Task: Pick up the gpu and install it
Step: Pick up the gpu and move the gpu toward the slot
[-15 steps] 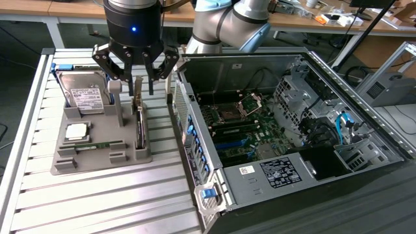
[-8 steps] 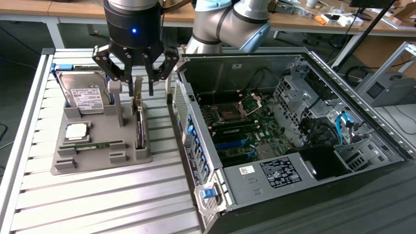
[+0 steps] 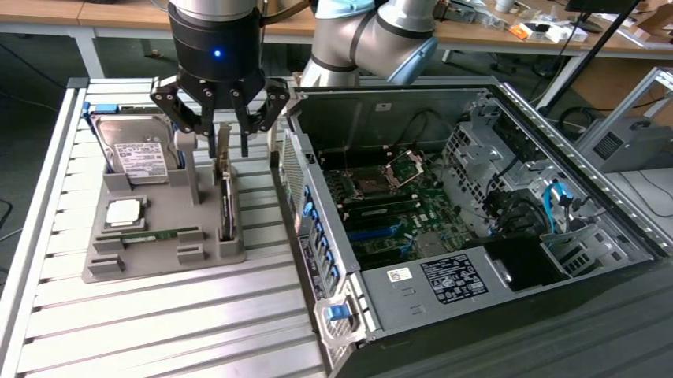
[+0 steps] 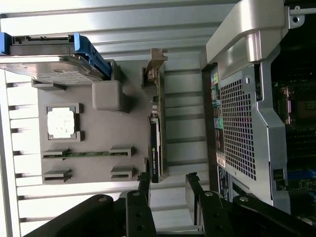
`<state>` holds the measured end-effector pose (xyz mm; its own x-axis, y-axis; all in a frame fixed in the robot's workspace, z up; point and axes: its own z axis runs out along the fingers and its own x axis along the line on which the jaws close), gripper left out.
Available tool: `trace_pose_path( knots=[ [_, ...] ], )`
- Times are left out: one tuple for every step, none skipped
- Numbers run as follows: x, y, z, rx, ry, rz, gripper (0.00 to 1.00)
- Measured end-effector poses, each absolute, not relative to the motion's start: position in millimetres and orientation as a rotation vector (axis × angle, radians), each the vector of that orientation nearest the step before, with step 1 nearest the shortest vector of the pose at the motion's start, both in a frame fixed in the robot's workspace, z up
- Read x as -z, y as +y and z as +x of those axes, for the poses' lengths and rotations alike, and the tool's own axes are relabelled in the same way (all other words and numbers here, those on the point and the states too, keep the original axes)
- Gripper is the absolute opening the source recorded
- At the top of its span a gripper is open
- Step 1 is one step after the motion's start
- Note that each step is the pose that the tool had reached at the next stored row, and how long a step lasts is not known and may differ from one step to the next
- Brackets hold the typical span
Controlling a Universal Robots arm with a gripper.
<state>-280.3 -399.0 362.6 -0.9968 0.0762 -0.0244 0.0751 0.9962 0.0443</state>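
The gpu stands on its edge in a slot along the side of the grey holder nearest the computer case. It is a thin dark card with a silver bracket at its far end. My gripper hangs open above the card's near end, one finger on each side, touching nothing. In the wrist view the gpu runs away from the open gripper, whose fingertips stand beyond the card's near end above the holder.
The holder also carries a silver hard drive, a processor and a green memory stick. The open computer case lies at the exterior view's right, motherboard exposed. All rest on a slatted aluminium table.
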Motion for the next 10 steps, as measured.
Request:
trace_pose_path(
  knots=[
    [-362.3, -399.0, -280.3, -0.068, 3.113, 0.118, 0.42],
    [-362.1, -399.0, -280.3, -0.068, 3.112, 0.118, 0.42],
    [-361.9, -399.0, -280.3, -0.068, 3.113, 0.118, 0.42],
    [-361.7, -399.0, -280.3, -0.068, 3.113, 0.118, 0.42],
    [-361.5, -399.0, -280.3, -0.068, 3.113, 0.118, 0.42],
    [-361.4, -399.0, -280.3, -0.068, 3.113, 0.118, 0.42],
    [-361.1, -399.0, -280.3, -0.068, 3.113, 0.118, 0.42],
    [-360.8, -399.0, -280.3, -0.068, 3.112, 0.118, 0.42],
    [-360.7, -399.0, -280.3, -0.068, 3.113, 0.118, 0.42],
    [-360.2, -399.0, -280.3, -0.068, 3.112, 0.118, 0.42]
  ],
)
